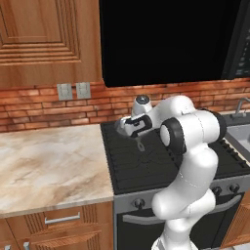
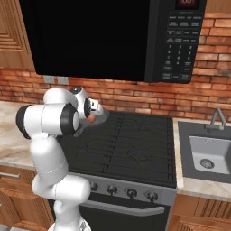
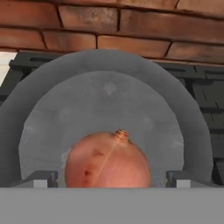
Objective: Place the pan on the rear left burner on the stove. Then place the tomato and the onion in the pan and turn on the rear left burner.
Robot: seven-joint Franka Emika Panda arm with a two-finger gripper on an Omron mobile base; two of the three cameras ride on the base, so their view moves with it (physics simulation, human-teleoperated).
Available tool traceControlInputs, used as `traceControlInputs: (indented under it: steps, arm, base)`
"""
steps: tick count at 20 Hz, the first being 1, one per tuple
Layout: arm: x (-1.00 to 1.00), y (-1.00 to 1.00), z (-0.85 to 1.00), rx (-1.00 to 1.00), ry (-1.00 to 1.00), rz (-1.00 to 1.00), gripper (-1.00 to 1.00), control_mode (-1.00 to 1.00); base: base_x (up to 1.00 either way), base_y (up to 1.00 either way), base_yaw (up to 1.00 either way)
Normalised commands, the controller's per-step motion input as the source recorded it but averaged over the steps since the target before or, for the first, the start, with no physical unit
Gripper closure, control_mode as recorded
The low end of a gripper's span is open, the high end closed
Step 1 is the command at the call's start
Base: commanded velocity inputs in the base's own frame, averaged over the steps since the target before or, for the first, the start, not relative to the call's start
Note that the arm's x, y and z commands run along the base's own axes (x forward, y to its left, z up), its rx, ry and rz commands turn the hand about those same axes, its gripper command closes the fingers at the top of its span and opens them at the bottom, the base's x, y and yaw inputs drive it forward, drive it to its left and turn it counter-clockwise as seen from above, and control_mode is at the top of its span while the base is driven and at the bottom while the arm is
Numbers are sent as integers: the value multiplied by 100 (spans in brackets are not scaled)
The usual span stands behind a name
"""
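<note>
The grey pan (image 3: 109, 100) sits on the rear left burner of the black stove (image 1: 146, 163), close to the brick wall. Its dark handle (image 1: 140, 144) points toward the front. The orange-brown onion (image 3: 107, 159) lies in the pan, near its front side. My gripper (image 3: 107, 179) hovers just over the onion, open; each fingertip (image 3: 40, 178) stands a little clear of the onion's sides. From the base, the gripper (image 1: 128, 129) hangs over the pan (image 2: 103, 118) at the stove's (image 2: 131, 144) back left. The tomato is out of view.
A row of dark knobs (image 2: 131, 193) lines the stove's grey front panel. A marble counter (image 1: 49, 166) lies left of the stove, and a sink (image 2: 207, 155) with a faucet lies right of it. A black microwave (image 2: 113, 40) hangs above the stove.
</note>
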Motion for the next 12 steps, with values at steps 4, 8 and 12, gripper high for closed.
traceControlInputs:
  steps: [4,8,12]
  arm:
    - [-39,0,47,0,-14,-3,-100,-100]
    - [-46,-4,44,0,-13,-3,-100,-100]
    - [-65,-10,38,0,-9,-3,-100,-100]
  base:
    - [0,0,0]
    - [0,0,0]
    - [0,0,0]
